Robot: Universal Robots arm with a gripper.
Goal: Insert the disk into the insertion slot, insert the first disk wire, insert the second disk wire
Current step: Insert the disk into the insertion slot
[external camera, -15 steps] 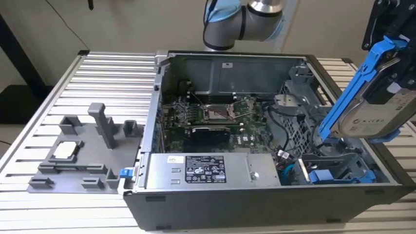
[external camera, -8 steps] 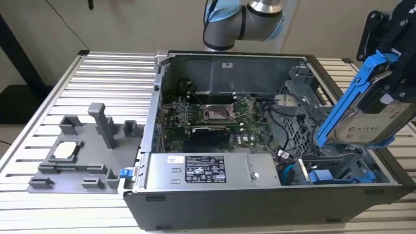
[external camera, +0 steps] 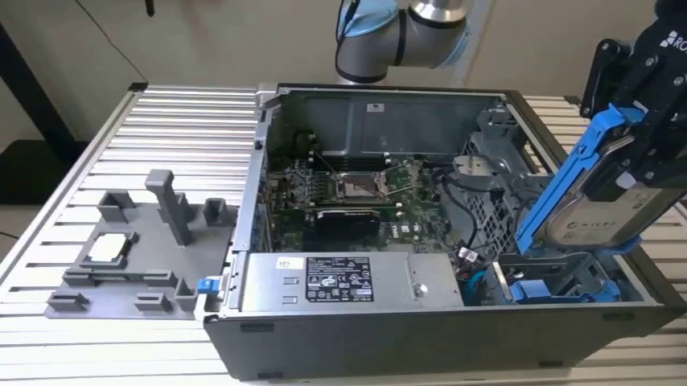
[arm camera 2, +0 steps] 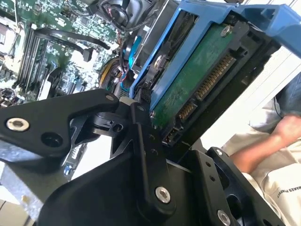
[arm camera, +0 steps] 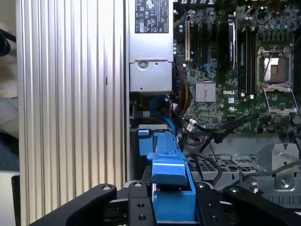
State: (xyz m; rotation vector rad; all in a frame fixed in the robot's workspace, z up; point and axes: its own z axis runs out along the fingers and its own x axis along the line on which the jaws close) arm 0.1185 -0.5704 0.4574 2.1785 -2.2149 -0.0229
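Right of the power-supply box (external camera: pixel 338 281), the insertion slot (external camera: pixel 549 264) in the grey cage. Directly above it, the disk (external camera: pixel 590 213), long axis steeply upright, lower end nearest the slot mouth. Farther right, gripper (external camera: pixel 631 141) clamped onto the disk's upper part.

Robotics lab bench: slatted aluminium table (external camera: pixel 183 129), opened computer case (external camera: pixel 408 346).
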